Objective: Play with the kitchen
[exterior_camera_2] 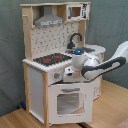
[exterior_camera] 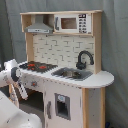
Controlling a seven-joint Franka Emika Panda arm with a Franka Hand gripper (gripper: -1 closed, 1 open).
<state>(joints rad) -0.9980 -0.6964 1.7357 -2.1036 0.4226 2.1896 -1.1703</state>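
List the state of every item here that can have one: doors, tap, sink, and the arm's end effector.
oven door: looks slightly ajar, its bottom right corner standing out from the cabinet.
microwave: door shut.
tap: upright over the sink, no water showing.
sink: contents cannot be made out.
hob: nothing on it.
end effector: in front of the counter edge just above the oven door; what it touches cannot be told.
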